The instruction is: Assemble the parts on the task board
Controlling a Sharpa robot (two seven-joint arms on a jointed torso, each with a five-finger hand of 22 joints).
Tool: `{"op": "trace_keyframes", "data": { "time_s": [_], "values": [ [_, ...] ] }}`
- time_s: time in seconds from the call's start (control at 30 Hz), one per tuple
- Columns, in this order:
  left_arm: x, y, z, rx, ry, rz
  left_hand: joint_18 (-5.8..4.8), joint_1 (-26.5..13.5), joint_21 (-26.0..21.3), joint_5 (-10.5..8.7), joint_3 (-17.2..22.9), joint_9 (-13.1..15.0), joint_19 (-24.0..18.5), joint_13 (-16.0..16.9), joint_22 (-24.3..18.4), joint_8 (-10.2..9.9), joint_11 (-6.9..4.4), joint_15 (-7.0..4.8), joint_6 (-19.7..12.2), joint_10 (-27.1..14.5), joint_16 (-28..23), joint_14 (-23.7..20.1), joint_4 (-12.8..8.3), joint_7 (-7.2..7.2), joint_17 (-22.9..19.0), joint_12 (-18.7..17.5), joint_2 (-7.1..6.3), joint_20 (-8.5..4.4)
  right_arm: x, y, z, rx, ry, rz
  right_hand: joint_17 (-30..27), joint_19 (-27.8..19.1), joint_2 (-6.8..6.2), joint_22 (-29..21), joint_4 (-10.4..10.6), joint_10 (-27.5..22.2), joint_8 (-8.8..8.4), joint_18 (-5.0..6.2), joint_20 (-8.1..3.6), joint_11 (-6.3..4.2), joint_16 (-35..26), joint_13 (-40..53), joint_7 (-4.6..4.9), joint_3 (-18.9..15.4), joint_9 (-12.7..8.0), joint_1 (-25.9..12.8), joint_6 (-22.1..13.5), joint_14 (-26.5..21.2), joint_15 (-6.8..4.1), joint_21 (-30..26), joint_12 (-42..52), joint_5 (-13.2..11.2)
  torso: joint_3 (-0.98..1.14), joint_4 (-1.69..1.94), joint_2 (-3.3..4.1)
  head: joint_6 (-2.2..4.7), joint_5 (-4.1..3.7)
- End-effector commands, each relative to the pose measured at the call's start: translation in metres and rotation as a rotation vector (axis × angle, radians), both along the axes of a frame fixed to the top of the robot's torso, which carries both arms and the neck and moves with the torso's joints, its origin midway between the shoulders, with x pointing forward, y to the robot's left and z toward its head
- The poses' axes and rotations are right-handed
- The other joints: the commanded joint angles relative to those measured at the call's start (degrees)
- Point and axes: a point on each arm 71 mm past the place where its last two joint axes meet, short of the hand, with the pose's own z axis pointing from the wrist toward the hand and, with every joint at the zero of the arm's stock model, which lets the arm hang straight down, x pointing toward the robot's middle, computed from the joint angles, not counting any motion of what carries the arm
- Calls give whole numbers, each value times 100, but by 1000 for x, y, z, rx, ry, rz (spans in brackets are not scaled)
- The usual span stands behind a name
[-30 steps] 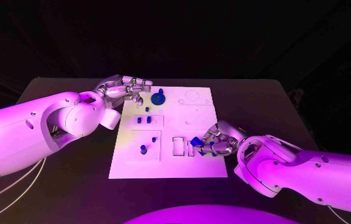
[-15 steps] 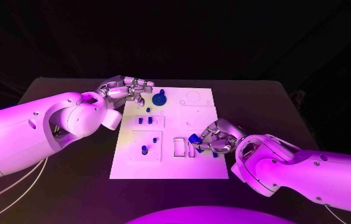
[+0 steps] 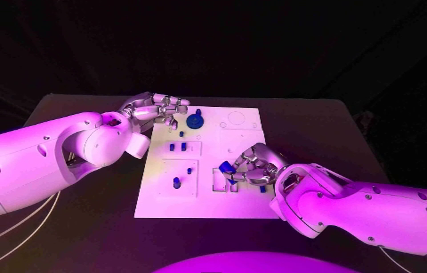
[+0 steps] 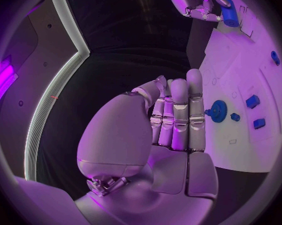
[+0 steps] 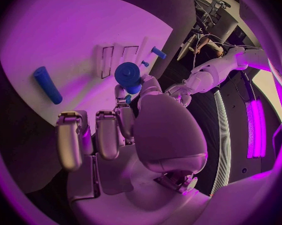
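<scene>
The white task board [image 3: 240,202] lies in the middle of the table. My right hand [image 3: 255,168] hovers over its near right part and pinches a blue part [image 3: 229,168] just above the rectangular slots [image 3: 218,179]. In the right wrist view the round blue part [image 5: 128,76] sits between thumb and finger of the right hand [image 5: 137,125]. My left hand [image 3: 157,109] is at the board's far left corner with straight fingers [image 4: 178,116] and holds nothing. A round blue part [image 3: 195,121] stands on the board beside it.
Two small blue pieces [image 3: 178,146] stand in a recess at mid-left of the board, and two more [image 3: 178,181] lie in the near left recess. A blue cylinder [image 5: 47,85] lies on the board. Black table [image 3: 89,223] surrounds the board.
My right hand has moved a little left and farther over the board with the blue part, closer to the slots. The left hand has stayed where it was.
</scene>
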Motion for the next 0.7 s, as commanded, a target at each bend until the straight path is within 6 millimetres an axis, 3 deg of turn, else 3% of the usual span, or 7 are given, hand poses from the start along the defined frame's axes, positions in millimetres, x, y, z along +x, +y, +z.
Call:
{"op": "trace_keyframes", "data": {
  "time_s": [0.03, 0.7],
  "values": [
    [-1, -3, 1, -8, -4, -21, 76, -53, -38, -4, -27, -8, 45, 9, -5, -11, 10, -13, -34, -36, -25, -39, -13, 2, -5, 26, 12, -2, 2, 3, -3, 0, 12, 14, 463, 441, 29, 1398, -21, 10, 18, -87, -31, -4, 32, -10, -74, -7, 94, 28, 86, 395, -53, -7, 2, 14, 1, -6, 3, -9, 17],
    [-2, -2, 1, -6, -1, -22, 76, -53, -41, -4, -30, -9, 47, 10, -7, -11, 12, -13, -38, -40, -27, -41, -15, 4, -10, 29, 11, -2, 8, 11, -14, -28, 63, 39, 463, 434, 46, 1394, 18, 14, 33, -85, -34, 4, 31, 4, -65, -63, 118, -52, 69, 393, -49, -21, -2, -73, 3, -11, 2, -50, 67]
  ]
}}
